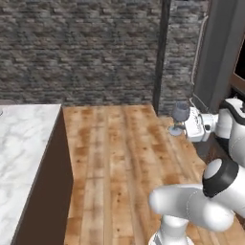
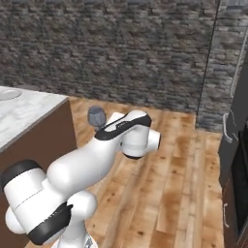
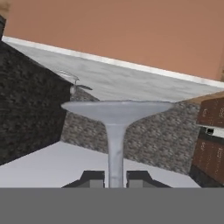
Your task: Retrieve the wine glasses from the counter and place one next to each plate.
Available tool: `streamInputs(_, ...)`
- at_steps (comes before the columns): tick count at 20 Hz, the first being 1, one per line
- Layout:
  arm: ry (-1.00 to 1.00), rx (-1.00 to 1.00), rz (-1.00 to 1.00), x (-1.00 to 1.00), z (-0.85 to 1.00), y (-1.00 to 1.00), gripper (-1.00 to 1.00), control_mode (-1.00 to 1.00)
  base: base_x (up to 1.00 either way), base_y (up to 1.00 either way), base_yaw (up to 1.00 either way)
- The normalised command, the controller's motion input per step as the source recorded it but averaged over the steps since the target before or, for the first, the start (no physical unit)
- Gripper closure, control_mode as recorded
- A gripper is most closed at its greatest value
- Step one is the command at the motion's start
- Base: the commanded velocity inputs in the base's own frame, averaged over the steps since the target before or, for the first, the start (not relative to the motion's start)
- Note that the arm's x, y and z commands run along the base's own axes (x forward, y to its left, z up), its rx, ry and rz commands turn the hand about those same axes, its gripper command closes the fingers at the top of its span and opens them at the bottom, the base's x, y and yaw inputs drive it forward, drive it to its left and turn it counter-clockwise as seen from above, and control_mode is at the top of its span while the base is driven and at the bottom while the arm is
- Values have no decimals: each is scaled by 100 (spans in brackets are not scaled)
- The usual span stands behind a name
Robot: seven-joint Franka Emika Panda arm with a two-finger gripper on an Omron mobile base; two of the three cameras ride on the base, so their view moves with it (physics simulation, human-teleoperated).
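Left base view: you see the wine glass [image 1: 180,116] held out sideways at the end of the arm [image 1: 210,125], over the wooden floor [image 1: 119,158] and well apart from the marble bench [image 1: 24,153] at the left edge. Its bowl sits above its round foot, so it looks roughly upright. A stone wall [image 1: 81,48] stands behind.

Right base view: you see the bowl of the glass [image 2: 96,116] just above the arm's white forearm [image 2: 123,128], which hides the stem and the hand. The bench [image 2: 24,114] lies to the left, apart from the glass.

Hand view: your fingers [image 3: 115,178] are clenched on the thin stem of the glass [image 3: 116,131], one dark tip on each side, with the round foot spreading wide just beyond them.
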Motion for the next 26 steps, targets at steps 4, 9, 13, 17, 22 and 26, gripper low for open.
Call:
streamInputs(4, 0, 0, 0, 0, 0, 0, 100, 100, 100, -34, 34)
streamInputs(9, 0, 0, 0, 0, 0, 0, 100, 100, 100, -30, 38)
streamInputs(13, 0, 0, 0, 0, 0, 0, 100, 100, 100, -26, 48)
streamInputs(17, 0, 0, 0, 0, 0, 0, 100, 100, 100, -25, 57)
streamInputs(22, 0, 0, 0, 0, 0, 0, 100, 100, 100, -21, 69)
streamInputs(26, 0, 0, 0, 0, 0, 0, 100, 100, 100, -28, 74)
